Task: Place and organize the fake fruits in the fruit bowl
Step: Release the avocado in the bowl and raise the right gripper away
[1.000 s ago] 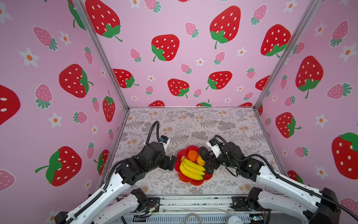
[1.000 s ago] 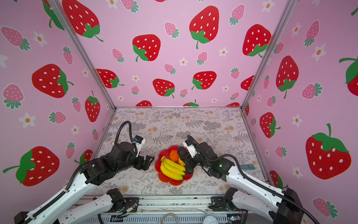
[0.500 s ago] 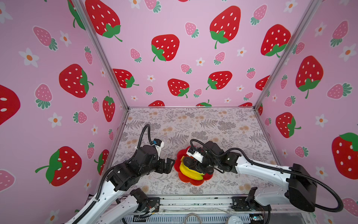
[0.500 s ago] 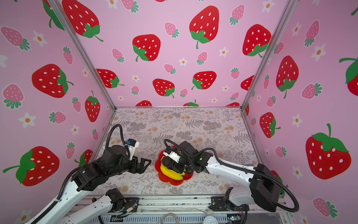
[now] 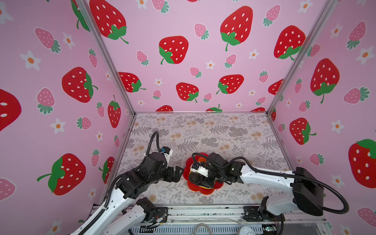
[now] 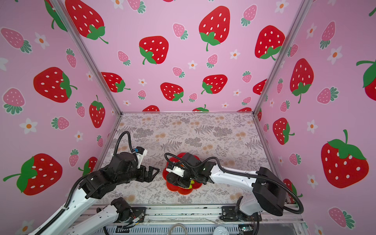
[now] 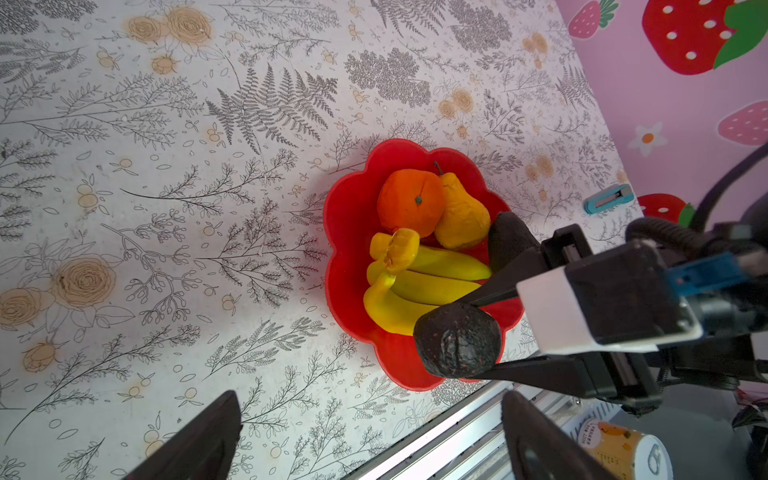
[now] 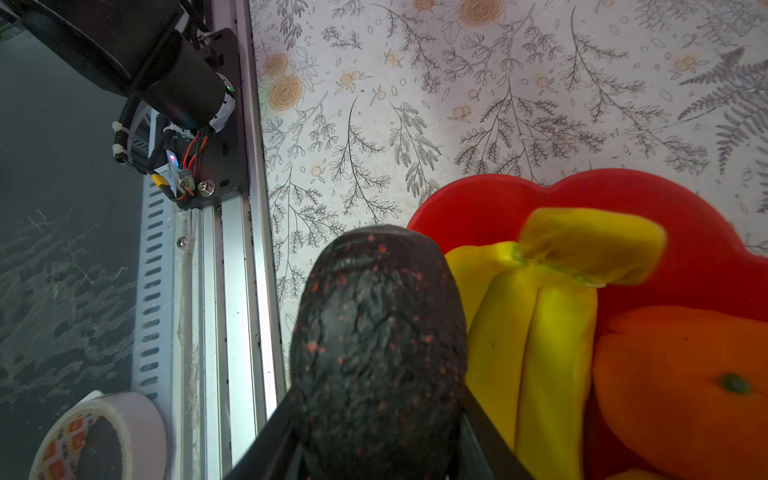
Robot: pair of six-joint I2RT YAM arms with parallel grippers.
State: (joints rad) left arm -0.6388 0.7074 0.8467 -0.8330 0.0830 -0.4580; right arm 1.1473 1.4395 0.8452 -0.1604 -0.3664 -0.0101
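Red fruit bowl [image 5: 194, 188] largely hidden beneath right pincer [image 7: 473, 338], gripping avocado [image 8: 378, 345]

The fruit bowl [image 7: 349, 232] looks glossy plastic, the avocado [image 7: 457, 338] rough and matt, the banana bunch [image 7: 432, 286] smooth, the rail [image 8: 232, 291] metal.

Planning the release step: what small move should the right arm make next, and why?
Probably lower slightly inward, then release: the right pincer is shut on the dark avocado at the rim of the red bowl, beside the banana bunch.

Print on tape roll [image 8: 134, 415], can [image 7: 614, 449]: unreadable.
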